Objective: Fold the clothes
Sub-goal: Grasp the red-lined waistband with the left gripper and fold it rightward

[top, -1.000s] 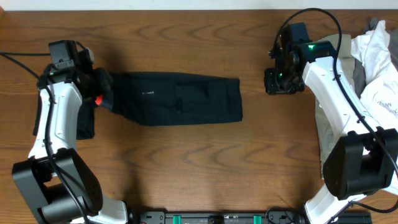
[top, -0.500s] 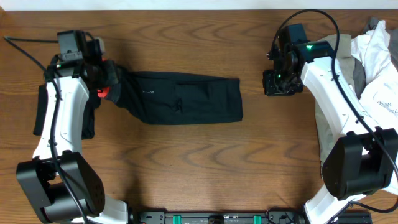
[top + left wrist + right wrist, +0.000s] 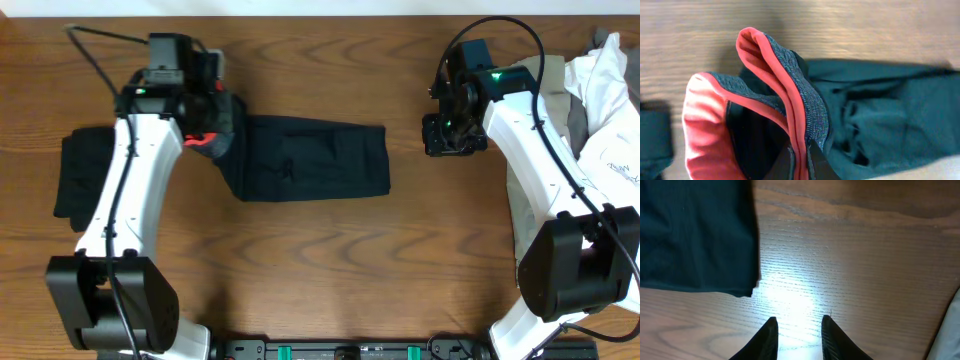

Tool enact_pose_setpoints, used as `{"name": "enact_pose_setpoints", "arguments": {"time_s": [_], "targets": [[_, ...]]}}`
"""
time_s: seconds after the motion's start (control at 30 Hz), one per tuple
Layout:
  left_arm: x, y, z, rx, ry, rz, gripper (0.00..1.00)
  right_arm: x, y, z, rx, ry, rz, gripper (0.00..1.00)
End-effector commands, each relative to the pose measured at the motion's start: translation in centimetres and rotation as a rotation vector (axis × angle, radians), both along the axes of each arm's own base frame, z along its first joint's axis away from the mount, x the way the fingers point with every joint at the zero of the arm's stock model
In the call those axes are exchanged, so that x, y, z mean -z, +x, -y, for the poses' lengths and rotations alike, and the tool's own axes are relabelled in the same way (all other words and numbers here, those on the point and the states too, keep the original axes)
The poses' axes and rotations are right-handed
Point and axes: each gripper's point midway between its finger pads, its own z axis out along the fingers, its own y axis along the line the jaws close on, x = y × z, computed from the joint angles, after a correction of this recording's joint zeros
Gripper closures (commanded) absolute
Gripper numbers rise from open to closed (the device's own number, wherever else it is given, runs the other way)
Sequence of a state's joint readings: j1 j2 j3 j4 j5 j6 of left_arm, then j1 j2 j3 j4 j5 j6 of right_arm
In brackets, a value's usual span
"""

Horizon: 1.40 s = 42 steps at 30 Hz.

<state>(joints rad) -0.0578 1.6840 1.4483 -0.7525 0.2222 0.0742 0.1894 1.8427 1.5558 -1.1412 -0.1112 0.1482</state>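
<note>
Long dark navy trousers (image 3: 310, 160) of soft cloth lie stretched flat across the brown wooden table (image 3: 330, 260), legs folded together. Their hem end points toward the right arm.

At the trousers' other end, the left claw (image 3: 205, 135) is clamped tight on the grey, red-edged waistband (image 3: 790, 85). It has pinched the band up off the wood, so the band stands in a raised loop with its red lining showing. The left wrist view shows the two fingers closed together on that fold from below.

The right claw (image 3: 455, 135) hangs just beyond the trousers' hem end, apart from the cloth. Its fingers (image 3: 767, 335) stand a little apart with nothing between them, over bare lit wood, and the hem corner shows at the upper left of its own view.

On the far side of the left arm from the trousers lies a folded black garment (image 3: 85, 185). Well past the right arm, away from the trousers, a heap of white clothes (image 3: 610, 100) sits at the table's edge, with a strip of khaki cloth (image 3: 513, 195) showing beside that arm.
</note>
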Motion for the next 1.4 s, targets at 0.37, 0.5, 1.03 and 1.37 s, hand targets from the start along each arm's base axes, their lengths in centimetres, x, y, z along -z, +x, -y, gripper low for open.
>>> {"name": "enact_pose_setpoints", "arguments": {"time_s": [0.37,0.5,1.03,1.37], "targets": [[-3.0,-2.4,10.8,0.283,0.054,0.066,0.94,-0.5,-1.3,-0.1,-0.024,-0.011,-0.031,0.72],[-3.1,-2.9,12.4,0.322,0.052,0.075,0.94,-0.4,-1.6,0.0,-0.025,-0.013,-0.040,0.72],[-5.8,-2.2,17.1,0.323,0.019,0.209,0.94,-0.4,-2.1,-0.1,-0.030,-0.017,-0.061,0.72],[-5.8,-3.0,18.6,0.361,0.013,0.210,0.94,-0.4,-2.4,-0.1,-0.031,-0.019,-0.072,0.72]]}}
